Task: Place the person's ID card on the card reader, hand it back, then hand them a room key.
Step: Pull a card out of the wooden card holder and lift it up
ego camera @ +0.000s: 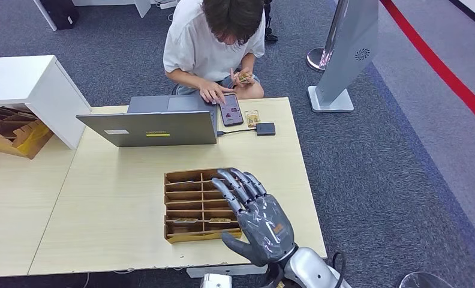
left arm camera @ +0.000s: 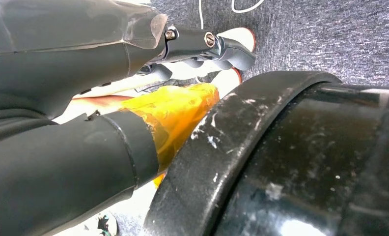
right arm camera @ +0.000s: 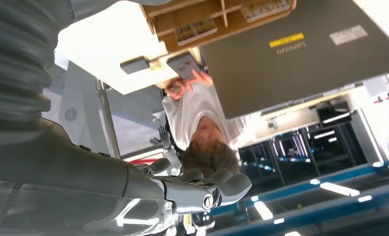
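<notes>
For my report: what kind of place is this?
Probably a mock reception desk in an office or lab: a laptop and card reader on a light table, a stanchion and grey carpet.

You are looking at one readable word: "Lenovo", showing upside down in the right wrist view on the laptop lid (right arm camera: pixel 305 54), beside its yellow strip; the white sticker (right arm camera: pixel 348 35) on that lid is carrying print too small for you to read
</notes>
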Robot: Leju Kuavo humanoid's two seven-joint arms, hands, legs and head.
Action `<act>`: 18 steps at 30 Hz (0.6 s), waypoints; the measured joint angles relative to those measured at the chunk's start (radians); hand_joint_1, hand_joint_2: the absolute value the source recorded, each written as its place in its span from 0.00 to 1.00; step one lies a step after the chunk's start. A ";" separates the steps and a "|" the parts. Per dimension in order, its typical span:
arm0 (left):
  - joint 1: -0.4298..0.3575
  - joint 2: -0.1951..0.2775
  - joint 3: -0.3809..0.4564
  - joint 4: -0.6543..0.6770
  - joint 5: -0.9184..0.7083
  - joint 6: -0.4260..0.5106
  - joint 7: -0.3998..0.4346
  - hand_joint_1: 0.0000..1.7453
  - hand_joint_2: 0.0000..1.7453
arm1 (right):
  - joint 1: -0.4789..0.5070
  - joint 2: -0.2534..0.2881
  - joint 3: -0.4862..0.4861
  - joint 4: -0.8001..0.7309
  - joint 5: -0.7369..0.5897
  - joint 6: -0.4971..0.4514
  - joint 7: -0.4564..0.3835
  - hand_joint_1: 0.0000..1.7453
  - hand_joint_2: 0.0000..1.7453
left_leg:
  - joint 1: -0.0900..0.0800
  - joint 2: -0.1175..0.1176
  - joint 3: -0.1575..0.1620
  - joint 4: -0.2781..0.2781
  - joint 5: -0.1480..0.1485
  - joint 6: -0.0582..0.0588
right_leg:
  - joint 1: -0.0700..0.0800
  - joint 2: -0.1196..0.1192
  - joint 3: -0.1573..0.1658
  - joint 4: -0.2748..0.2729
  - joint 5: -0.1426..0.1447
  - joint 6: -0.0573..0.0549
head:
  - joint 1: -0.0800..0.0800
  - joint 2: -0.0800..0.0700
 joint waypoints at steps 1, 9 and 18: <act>0.000 0.000 0.000 0.000 0.000 0.000 0.000 0.00 0.00 | 0.003 -0.001 0.002 0.002 -0.002 0.002 0.001 0.00 1.00 | 0.000 0.000 0.000 0.000 0.000 0.000 | 0.000 0.000 0.000 0.000 0.000 0.000 | 0.000 0.000; 0.000 0.000 0.000 0.000 -0.005 0.000 0.000 0.00 0.00 | 0.017 -0.002 0.017 0.030 -0.010 0.013 0.010 0.10 1.00 | 0.000 0.000 0.000 0.000 0.000 0.000 | 0.000 0.000 0.000 0.000 0.000 0.000 | 0.000 0.000; 0.000 0.000 0.000 0.000 -0.012 -0.002 0.000 0.00 0.00 | 0.019 -0.002 0.019 0.071 0.001 0.014 0.032 0.22 1.00 | 0.000 0.000 0.000 0.000 0.000 0.000 | 0.000 0.000 0.000 0.000 0.000 0.000 | 0.000 0.000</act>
